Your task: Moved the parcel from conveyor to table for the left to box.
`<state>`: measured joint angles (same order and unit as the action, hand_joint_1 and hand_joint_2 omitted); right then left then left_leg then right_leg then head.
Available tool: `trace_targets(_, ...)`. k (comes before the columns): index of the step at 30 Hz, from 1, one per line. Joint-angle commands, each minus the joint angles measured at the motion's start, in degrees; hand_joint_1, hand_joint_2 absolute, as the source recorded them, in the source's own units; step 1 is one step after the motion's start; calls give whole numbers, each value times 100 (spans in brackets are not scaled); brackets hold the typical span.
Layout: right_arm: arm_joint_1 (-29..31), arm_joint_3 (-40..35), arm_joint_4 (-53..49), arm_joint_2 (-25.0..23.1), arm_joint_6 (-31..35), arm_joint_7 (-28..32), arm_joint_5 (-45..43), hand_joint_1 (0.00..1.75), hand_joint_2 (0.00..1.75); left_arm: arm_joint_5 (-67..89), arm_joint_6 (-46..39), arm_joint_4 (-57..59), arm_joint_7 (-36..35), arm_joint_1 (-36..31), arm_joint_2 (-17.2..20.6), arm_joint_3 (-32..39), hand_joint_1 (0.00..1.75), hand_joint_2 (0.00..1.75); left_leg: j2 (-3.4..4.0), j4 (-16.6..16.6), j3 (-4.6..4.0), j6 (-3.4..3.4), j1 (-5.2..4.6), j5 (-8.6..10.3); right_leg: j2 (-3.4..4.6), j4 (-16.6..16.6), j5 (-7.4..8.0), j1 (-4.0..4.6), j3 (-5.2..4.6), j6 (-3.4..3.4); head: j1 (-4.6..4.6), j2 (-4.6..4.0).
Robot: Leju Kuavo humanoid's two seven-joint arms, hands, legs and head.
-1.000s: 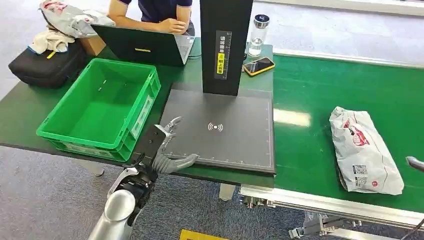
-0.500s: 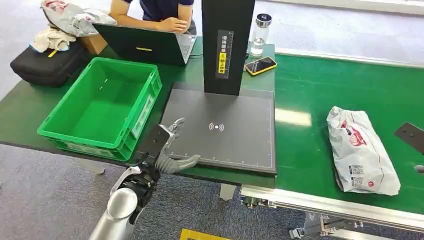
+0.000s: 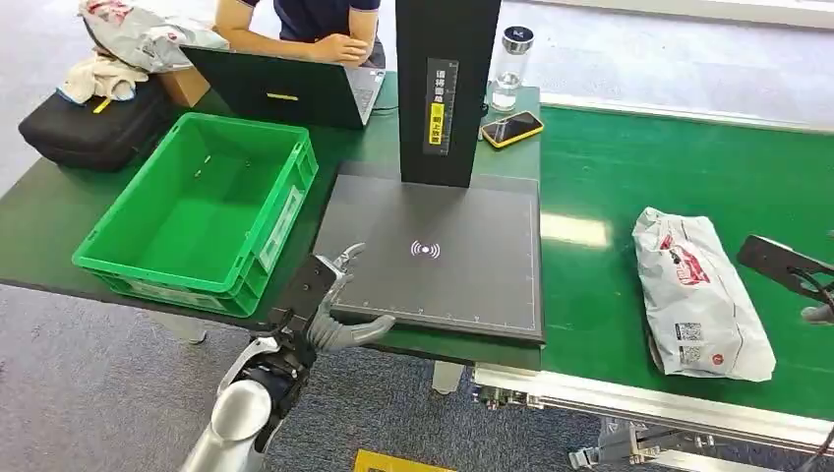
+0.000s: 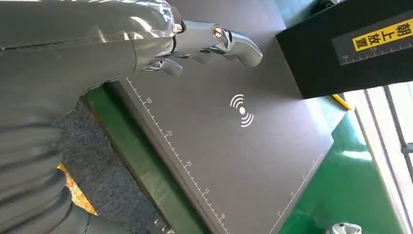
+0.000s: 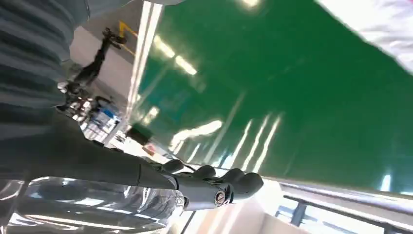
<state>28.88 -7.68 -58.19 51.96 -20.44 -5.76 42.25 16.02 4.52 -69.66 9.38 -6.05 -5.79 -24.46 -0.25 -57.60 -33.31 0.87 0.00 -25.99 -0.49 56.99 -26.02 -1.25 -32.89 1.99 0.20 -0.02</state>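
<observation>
The white crinkled plastic parcel (image 3: 700, 293) lies near the green conveyor belt's (image 3: 629, 177) front edge, the empty, spread-fingered right hand (image 3: 795, 270) just beside it.

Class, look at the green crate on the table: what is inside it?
The green crate holds no parcel; its bare green floor shows, with a few tiny specks too small to identify. The near wall hides a strip of the floor closest to the robot.

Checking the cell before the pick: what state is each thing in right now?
parcel: lying flat on the conveyor, untouched.
green crate: upright, empty.
scanner pad: bare, nothing on it.
laptop: open, a person's hand at it.
phone: lying flat on the table.
bottle: upright, capped.
left hand: open, at the pad's near edge.
right hand: beside the parcel, holding nothing.
</observation>
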Motion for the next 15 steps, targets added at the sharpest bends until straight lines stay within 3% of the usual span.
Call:
trace_targets(1,790,-1351,937,-1376,462,528,-245,0,175,68,-21,-193,-56,182,183,30,0,175,55,20,40,-10,16,-8,57,-27,14,16,28,-15,0,0)
trace_targets(6,1352,-1754,1575,-2142,866,910,-253,0,175,103,-29,-150,-64,109,131,82,0,175,84,31,56,-16,14,-4,87,-30,24,15,28,-23,2,0)
trace_targets(15,1919,-2397,2566,-2799,926,989,-116,0,175,102,-47,123,11,-114,121,71,0,175,44,14,32,-22,11,8,47,-5,12,10,11,-17,0,-2)
